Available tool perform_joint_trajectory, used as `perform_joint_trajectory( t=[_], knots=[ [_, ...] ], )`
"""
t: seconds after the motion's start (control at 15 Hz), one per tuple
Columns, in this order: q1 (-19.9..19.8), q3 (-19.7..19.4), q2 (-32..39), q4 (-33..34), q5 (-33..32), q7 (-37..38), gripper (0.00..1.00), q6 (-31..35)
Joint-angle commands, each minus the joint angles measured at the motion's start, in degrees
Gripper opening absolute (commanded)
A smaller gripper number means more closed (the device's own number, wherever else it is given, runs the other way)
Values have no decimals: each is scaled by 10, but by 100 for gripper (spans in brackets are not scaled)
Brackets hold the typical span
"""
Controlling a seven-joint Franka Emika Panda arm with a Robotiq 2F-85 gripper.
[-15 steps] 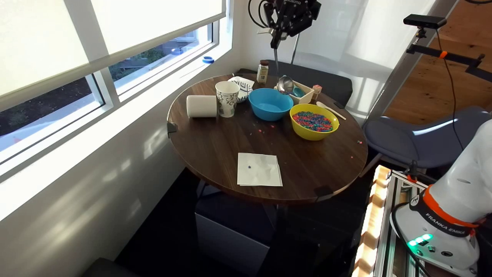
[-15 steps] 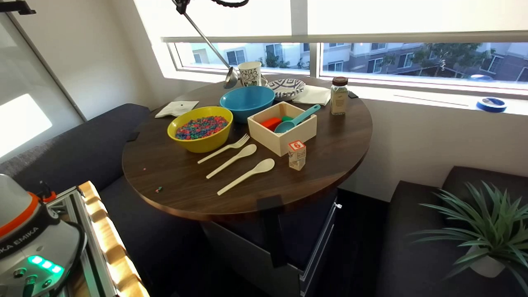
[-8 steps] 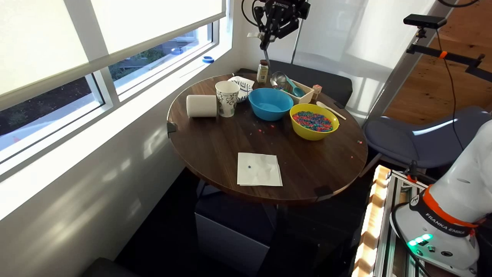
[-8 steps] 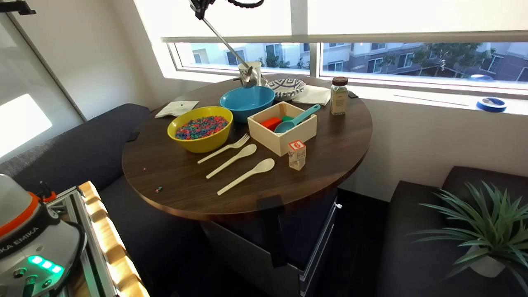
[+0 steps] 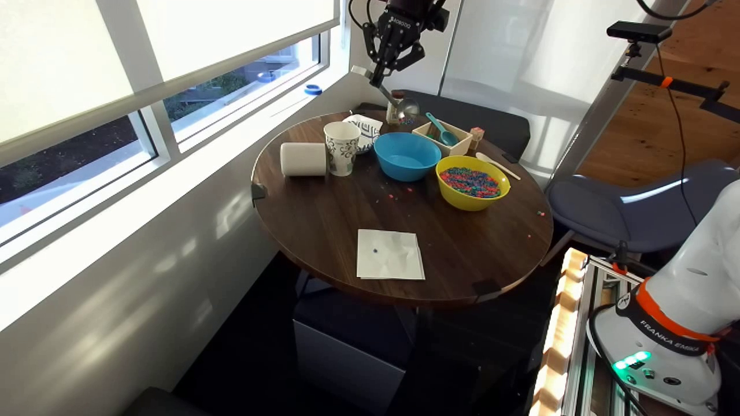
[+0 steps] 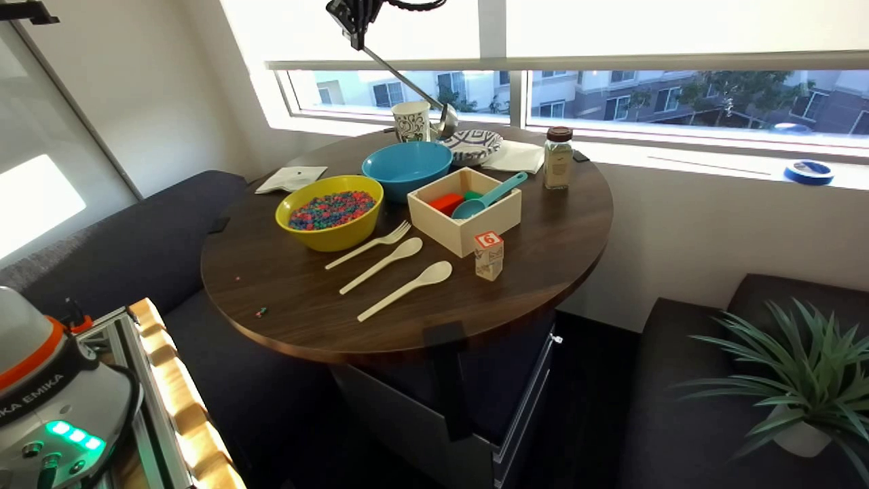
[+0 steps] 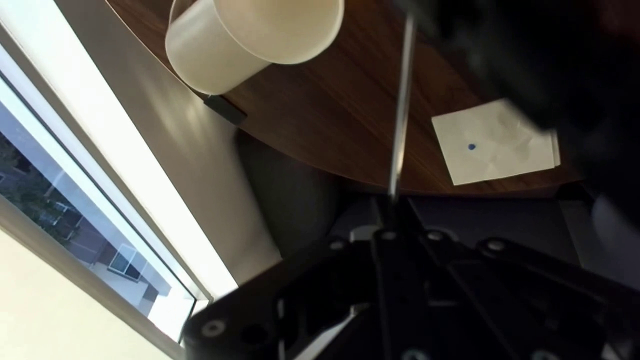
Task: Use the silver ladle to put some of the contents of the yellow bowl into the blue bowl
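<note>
The silver ladle (image 5: 407, 108) is held in the air, its handle slanting. It also shows in an exterior view (image 6: 448, 122), and its thin handle (image 7: 403, 100) shows in the wrist view. A few coloured specks show at the ladle's scoop. My gripper (image 5: 378, 80) is shut on the handle's upper part. The yellow bowl (image 5: 462, 201) holds the contents (image 5: 469, 182), small mixed red, blue and purple pieces. The blue bowl (image 5: 404, 166) stands beside it; its visible inside is bare. The scoop is above the table near the blue bowl; whether directly over it I cannot tell.
A patterned paper cup (image 5: 342, 148) and a white cup lying on its side (image 5: 303, 159) stand left of the blue bowl. A wooden box (image 6: 468, 224), spice jar (image 6: 558, 163), patterned plate (image 6: 472, 145), pale cutlery (image 6: 407, 288) and a napkin (image 5: 390, 255) lie around.
My gripper has moved left and down in an exterior view, the ladle with it. The handle has tilted from nearly upright to slanting, and the scoop has risen slightly. The bowls have not moved.
</note>
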Motion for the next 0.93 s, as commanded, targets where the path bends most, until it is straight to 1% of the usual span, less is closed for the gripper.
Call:
perform_joint_trajectory(
  t=[0.0, 0.2, 0.33, 0.53, 0.87],
  knots=[
    [7, 19, -18, -36, -35, 50, 1, 43],
    [14, 30, -28, -60, -60, 98, 1, 73],
    [21, 35, -38, -80, -84, 127, 1, 105],
    [35, 46, -53, -116, -127, 158, 1, 156],
    [51, 61, -72, -157, -183, 217, 1, 210]
  ],
)
